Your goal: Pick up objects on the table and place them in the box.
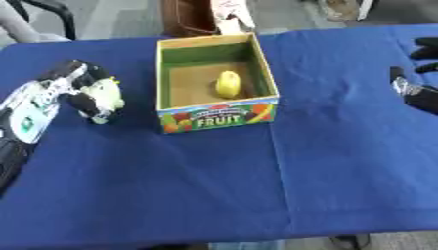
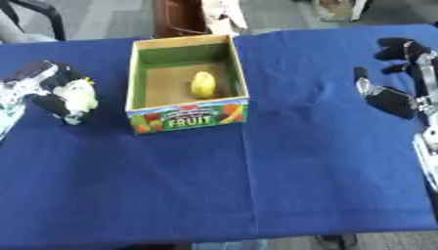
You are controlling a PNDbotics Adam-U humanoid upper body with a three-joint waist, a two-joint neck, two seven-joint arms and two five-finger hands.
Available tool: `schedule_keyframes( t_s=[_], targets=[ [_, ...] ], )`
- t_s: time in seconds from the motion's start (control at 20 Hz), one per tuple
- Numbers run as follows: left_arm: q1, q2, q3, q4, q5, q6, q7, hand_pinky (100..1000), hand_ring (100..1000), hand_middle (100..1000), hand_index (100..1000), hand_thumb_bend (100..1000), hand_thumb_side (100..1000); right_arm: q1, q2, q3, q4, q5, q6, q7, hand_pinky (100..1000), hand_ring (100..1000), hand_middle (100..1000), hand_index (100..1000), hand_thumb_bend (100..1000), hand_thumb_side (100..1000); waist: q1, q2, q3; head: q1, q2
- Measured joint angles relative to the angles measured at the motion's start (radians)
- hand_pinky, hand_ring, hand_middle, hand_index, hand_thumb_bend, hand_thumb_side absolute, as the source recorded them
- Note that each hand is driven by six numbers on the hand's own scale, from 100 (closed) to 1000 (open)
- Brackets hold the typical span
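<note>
An open cardboard box (image 1: 217, 119) with a "FRUIT" label on its front stands at the middle back of the blue table. A yellow fruit-shaped object (image 1: 228, 83) lies inside it on the brown floor. To the left of the box my left hand (image 1: 85, 95) is curled round a pale yellow-green object (image 1: 106, 93), just above or on the cloth. My right hand (image 2: 395, 95) hovers at the right edge, fingers spread and holding nothing.
The blue cloth (image 1: 256, 185) covers the whole table. A brown piece of furniture (image 1: 190, 17) and something white stand behind the box beyond the far edge. A dark chair frame (image 1: 51, 10) shows at the back left.
</note>
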Motion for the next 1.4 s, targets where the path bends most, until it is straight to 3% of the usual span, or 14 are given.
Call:
schedule_keyframes(
  t_s=[0.3, 0.5, 0.65, 0.75, 0.9, 1.4],
  targets=[
    [0.005, -0.005, 0.000, 0.011, -0.031, 0.014, 0.013, 654, 590, 584, 743, 747, 258, 0.004, 0.000, 0.000, 0.000, -0.001, 0.001, -0.001, 636, 738, 601, 793, 272, 100, 0.000, 0.000, 0.000, -0.001, 0.000],
    [0.008, -0.007, 0.002, 0.014, -0.034, 0.027, 0.026, 617, 531, 520, 692, 621, 286, 0.006, 0.003, 0.000, 0.000, -0.001, 0.001, -0.001, 636, 738, 600, 793, 269, 100, 0.000, 0.000, 0.000, -0.004, 0.000],
    [0.014, -0.007, 0.007, 0.014, -0.034, 0.041, 0.041, 552, 422, 399, 598, 454, 284, 0.007, 0.005, -0.001, 0.000, -0.001, 0.001, -0.002, 636, 738, 600, 793, 268, 100, 0.000, 0.000, 0.000, -0.006, 0.000],
    [0.017, -0.007, 0.011, 0.012, -0.033, 0.055, 0.056, 528, 367, 337, 552, 398, 284, 0.007, 0.006, -0.001, 0.000, -0.001, 0.002, -0.002, 636, 738, 596, 793, 268, 100, 0.000, 0.000, 0.000, -0.008, 0.000],
    [0.023, -0.007, 0.017, -0.010, -0.026, 0.071, 0.073, 512, 327, 290, 517, 412, 294, 0.007, 0.006, -0.003, 0.000, -0.001, 0.002, -0.003, 636, 738, 592, 793, 266, 100, 0.000, 0.000, 0.000, -0.009, 0.000],
    [0.034, 0.036, 0.055, -0.174, 0.026, 0.097, 0.082, 499, 306, 270, 504, 428, 304, 0.008, 0.007, -0.006, 0.000, -0.001, 0.003, -0.006, 633, 738, 588, 789, 264, 100, 0.006, -0.007, 0.001, -0.017, 0.000]
  ],
)
